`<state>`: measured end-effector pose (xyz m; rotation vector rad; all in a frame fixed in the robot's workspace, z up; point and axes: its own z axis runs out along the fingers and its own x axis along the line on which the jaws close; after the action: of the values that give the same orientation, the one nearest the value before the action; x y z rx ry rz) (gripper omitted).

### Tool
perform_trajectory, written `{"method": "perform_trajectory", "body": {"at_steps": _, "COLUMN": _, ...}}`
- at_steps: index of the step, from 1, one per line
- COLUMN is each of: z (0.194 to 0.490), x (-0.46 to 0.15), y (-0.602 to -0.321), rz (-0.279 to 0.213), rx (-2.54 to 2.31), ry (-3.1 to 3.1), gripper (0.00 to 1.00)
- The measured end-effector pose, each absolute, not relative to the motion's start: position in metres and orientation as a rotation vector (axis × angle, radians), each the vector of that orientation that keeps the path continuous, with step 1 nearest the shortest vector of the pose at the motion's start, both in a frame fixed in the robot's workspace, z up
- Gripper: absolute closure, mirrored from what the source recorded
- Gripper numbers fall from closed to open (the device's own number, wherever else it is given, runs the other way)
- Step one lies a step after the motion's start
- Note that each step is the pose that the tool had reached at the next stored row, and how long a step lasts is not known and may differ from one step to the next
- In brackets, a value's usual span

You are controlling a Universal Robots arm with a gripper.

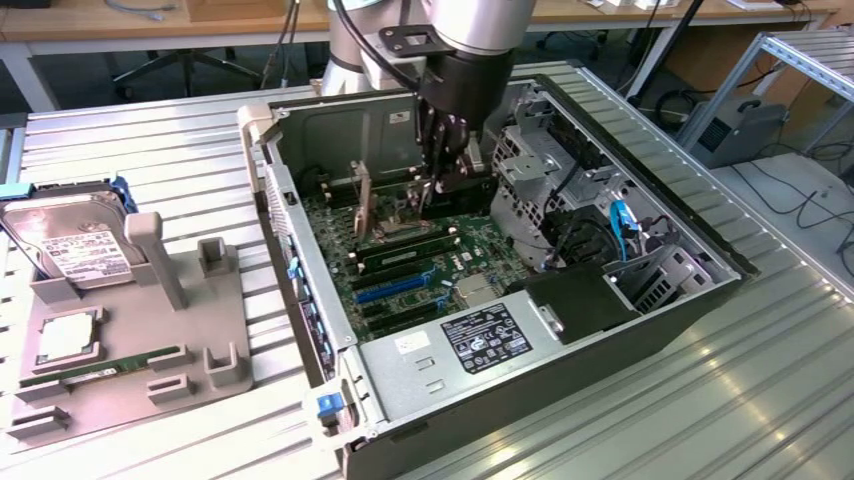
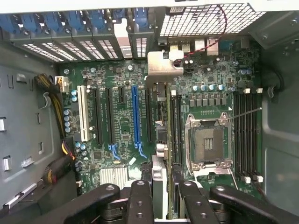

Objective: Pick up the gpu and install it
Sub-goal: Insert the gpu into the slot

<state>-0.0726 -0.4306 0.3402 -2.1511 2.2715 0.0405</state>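
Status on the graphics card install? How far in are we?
Done: pickup. The end effector is shut on the graphics card, inside the open computer case.
In hand: the card is held on edge above the motherboard, with its metal bracket toward the rear openings.
Left: seating. The card looks clear of the slots, though I can't be sure.

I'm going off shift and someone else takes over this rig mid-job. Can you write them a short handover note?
Grip: the end effector is shut on the gpu and reaches down inside the open computer case.
Position: the gpu is held on edge over the motherboard, beside the blue slot, with its metal bracket toward the rear slot covers.
Done: the gpu is picked up and inside the case.
Left: the install is not confirmed; whether the card has entered a slot cannot be told.
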Motion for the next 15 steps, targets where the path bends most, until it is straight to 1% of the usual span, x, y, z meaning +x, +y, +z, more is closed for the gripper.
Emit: {"method": "perform_trajectory", "body": {"at_steps": 15, "z": 0.3332, "x": -0.0747, "y": -0.4357, "rz": 0.040, "rx": -2.151, "ry": 2.271, "gripper": 0.73}}
